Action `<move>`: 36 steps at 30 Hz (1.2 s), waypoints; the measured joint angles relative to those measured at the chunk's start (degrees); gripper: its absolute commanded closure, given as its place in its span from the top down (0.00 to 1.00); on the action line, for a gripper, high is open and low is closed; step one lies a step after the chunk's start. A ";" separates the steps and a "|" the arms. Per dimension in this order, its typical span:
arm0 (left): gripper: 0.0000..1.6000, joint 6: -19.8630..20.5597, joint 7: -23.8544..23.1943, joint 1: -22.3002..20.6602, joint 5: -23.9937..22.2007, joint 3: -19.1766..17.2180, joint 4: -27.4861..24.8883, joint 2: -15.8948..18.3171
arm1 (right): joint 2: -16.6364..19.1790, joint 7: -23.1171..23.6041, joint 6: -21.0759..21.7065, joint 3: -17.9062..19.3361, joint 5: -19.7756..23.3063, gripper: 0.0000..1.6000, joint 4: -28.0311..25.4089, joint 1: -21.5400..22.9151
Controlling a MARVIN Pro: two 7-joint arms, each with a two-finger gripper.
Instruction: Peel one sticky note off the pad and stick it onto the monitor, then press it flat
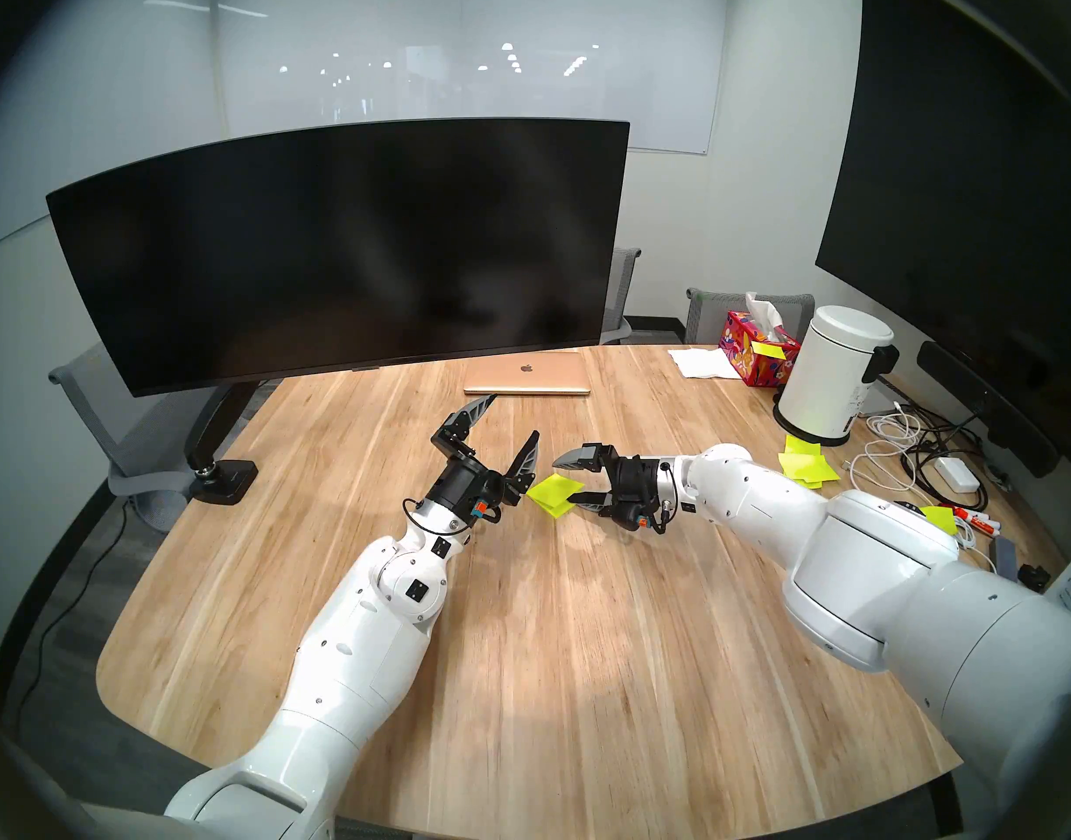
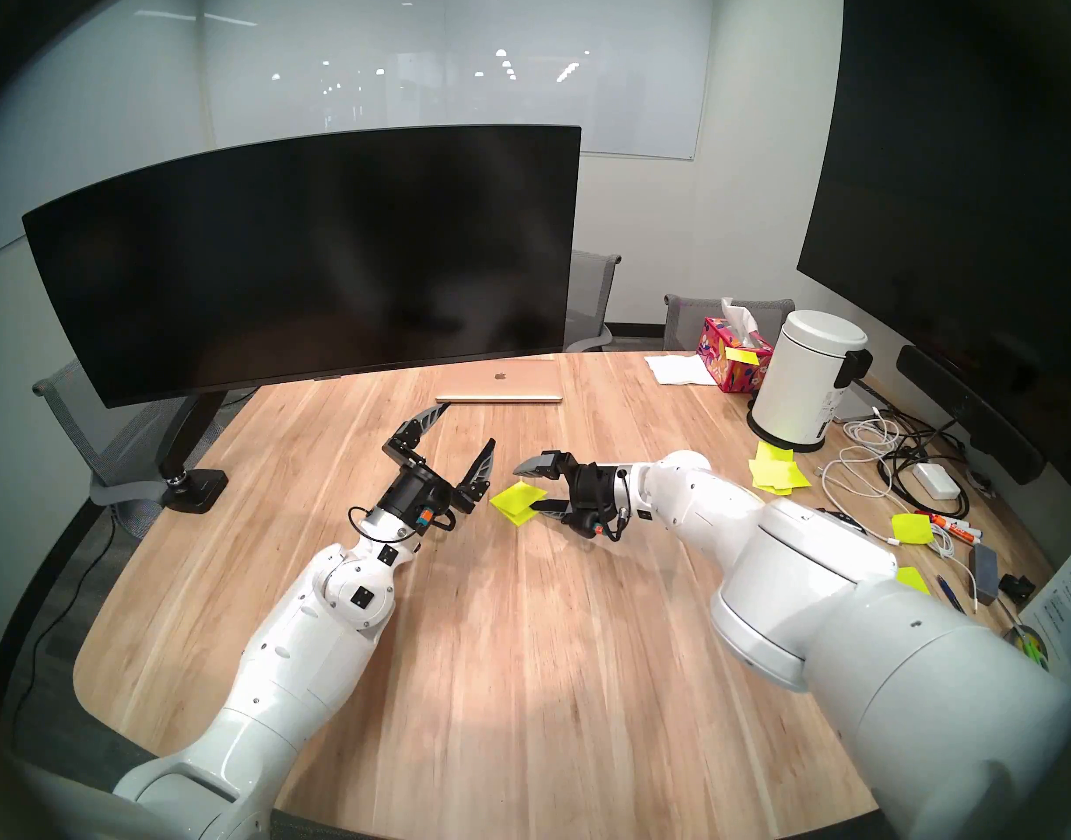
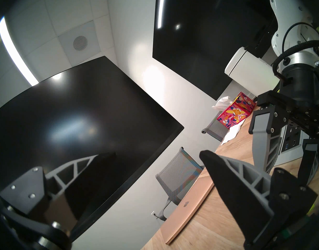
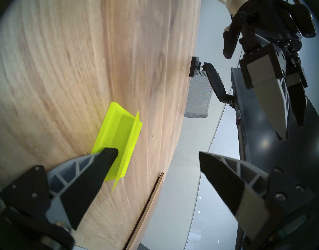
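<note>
The right gripper [image 1: 566, 478] is spread wide, its lower fingertip [image 4: 108, 152] laid on the pad [image 1: 555, 493], which is seen on the wooden table [image 1: 521, 639] with its top sheet lifted and folded. The left gripper [image 1: 508, 423] is held open and empty just beside the pad, tilted up toward the monitor [image 1: 339, 251].

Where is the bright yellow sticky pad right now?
In the head view the pad lies on the wooden table near the middle, between the left gripper and the right gripper, in front of the monitor.
</note>
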 measured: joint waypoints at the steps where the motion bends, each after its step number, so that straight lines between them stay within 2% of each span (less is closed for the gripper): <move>1: 1.00 0.00 0.00 0.00 0.00 0.00 0.00 0.00 | -0.09 0.04 -0.03 0.00 -0.06 1.00 0.00 0.04; 15: 1.00 0.00 0.00 0.00 0.00 0.00 0.00 0.00 | -1.30 2.22 0.03 0.68 -0.23 1.00 0.67 0.39; 17: 1.00 0.00 0.00 0.00 0.00 0.00 0.00 0.00 | -1.40 2.68 0.03 0.89 -0.21 0.00 0.69 0.46; 36: 1.00 -0.01 0.00 0.00 0.01 -0.01 0.01 -0.01 | -1.46 2.98 -1.17 2.37 -0.16 0.00 0.58 0.32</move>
